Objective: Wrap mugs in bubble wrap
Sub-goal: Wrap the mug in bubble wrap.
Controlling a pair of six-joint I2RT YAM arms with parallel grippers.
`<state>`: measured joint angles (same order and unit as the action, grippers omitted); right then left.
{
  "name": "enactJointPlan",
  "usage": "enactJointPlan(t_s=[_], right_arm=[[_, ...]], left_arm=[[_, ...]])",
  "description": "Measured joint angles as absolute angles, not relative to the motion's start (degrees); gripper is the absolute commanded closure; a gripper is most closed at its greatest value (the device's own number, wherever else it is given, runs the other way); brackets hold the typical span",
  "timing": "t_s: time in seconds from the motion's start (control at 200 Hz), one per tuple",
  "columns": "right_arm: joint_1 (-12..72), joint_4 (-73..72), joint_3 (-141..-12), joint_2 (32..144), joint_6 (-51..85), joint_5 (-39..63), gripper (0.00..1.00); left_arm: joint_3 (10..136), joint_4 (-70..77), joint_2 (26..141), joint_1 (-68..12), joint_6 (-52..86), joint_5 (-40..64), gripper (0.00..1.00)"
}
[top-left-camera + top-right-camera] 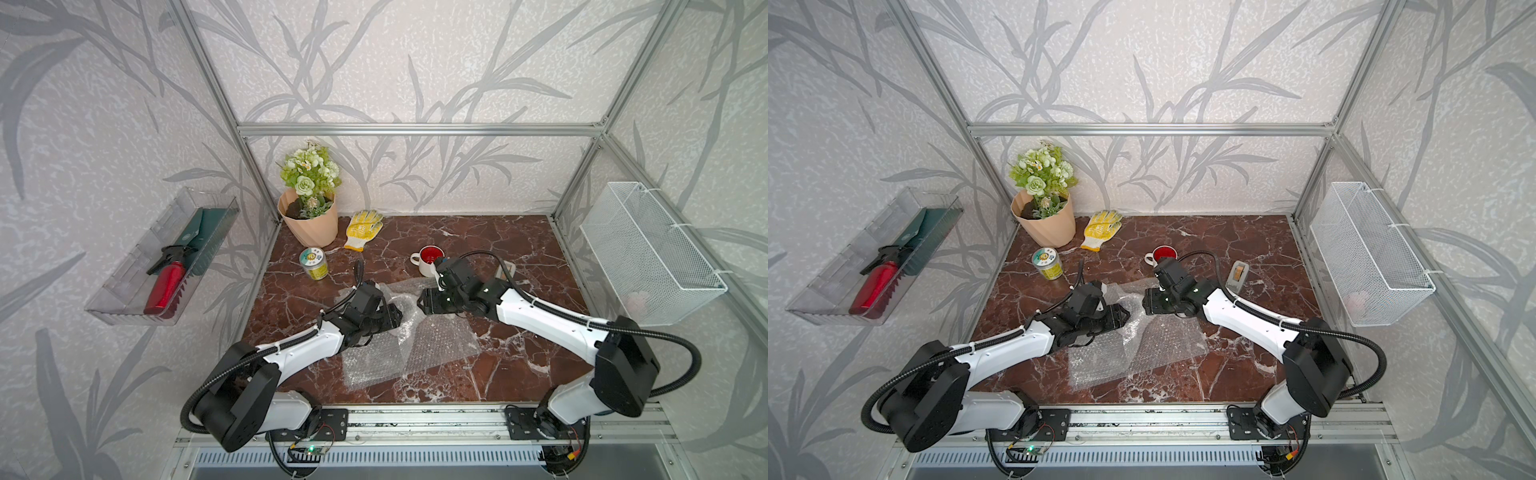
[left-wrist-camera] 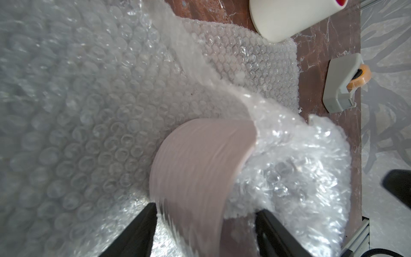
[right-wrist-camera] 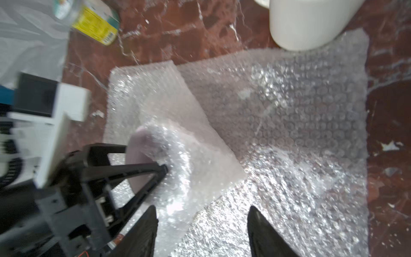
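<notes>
1. Left gripper [image 1: 397, 318]: the jaws straddle the lilac mug [image 2: 195, 160]. One finger [image 2: 142, 224] is against the mug wall and wrap is bunched at the other. They do not clamp it yet.
2. Right gripper [image 3: 202, 209]: jaws apart, nothing pinched, only wrap below them. It sits just beside the bundle, facing the left gripper.
3. Lilac mug: mid-table, apparently on its side on the bubble wrap [image 1: 436, 345]. A flap is folded over part of it, with bare ceramic at the left gripper's end.
4. Bubble wrap: flat from the middle of the table [image 1: 519, 249] toward the near edge, crumpled around the mug.
5. White mug [image 1: 430, 259]: upright, red inside, unwrapped, at the wrap's far edge.
6. Tape dispenser [image 1: 1237, 276]: toward the right edge.
7. Tin can [image 1: 314, 263]: near the left edge.
8. Glove [image 1: 362, 228] and flowerpot [image 1: 309, 226]: along the far edge, the pot in the far-left corner.
</notes>
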<state>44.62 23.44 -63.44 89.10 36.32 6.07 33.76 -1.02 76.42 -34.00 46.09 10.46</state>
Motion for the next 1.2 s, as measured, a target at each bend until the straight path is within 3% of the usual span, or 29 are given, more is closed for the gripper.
enactJointPlan(t_s=[0.225, 0.575, 0.73, 0.865, 1.025, 1.2], right_arm=[[45.8, 24.3, -67.4, 96.9, 35.2, 6.9, 0.43], [47.8, 26.4, -70.0, 101.4, 35.5, 4.5, 0.47], [48.6, 27.3, -71.8, 103.5, 35.5, 2.8, 0.47], [48.9, 27.4, -72.3, 104.2, 35.6, 1.5, 0.49], [49.1, 28.0, -72.7, 104.4, 34.5, 0.9, 0.53], [49.1, 30.1, -74.9, 105.6, 32.7, 0.9, 0.53]], left_arm=[[34.5, -1.1, 77.2, -33.5, 46.0, 10.9, 0.47], [36.4, -0.3, 79.7, -33.3, 45.3, 12.2, 0.54], [36.7, -2.9, 78.5, -33.1, 44.6, 12.3, 0.34], [36.2, -7.5, 71.0, -32.1, 44.7, 9.8, 0.27], [36.1, -15.4, 60.3, -26.7, 44.4, 5.6, 0.28], [36.2, -27.0, 60.2, -16.4, 44.0, 4.0, 0.27]])
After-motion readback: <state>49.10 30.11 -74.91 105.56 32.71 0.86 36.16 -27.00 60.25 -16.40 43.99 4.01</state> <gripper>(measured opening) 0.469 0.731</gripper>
